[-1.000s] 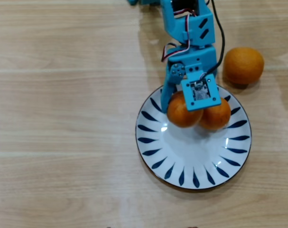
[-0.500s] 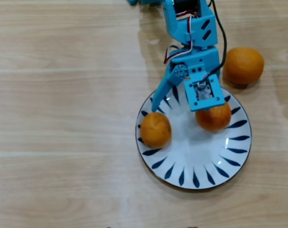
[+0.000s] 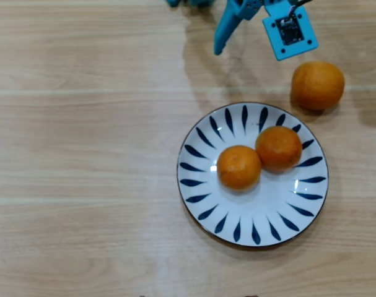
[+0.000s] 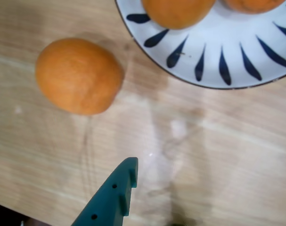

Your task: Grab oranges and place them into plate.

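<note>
Wood table, two oranges touching on the plate. Gripper looks open, empty; third orange could roll if nudged.

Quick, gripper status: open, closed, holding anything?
Gripper: open and empty, above the table beyond the plate; the third orange lies untouched beside it.

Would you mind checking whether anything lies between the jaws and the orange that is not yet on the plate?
Nothing visible does. The loose orange sits on bare table just beyond the plate rim, and in the wrist view only wood separates it from the gripper.
</note>
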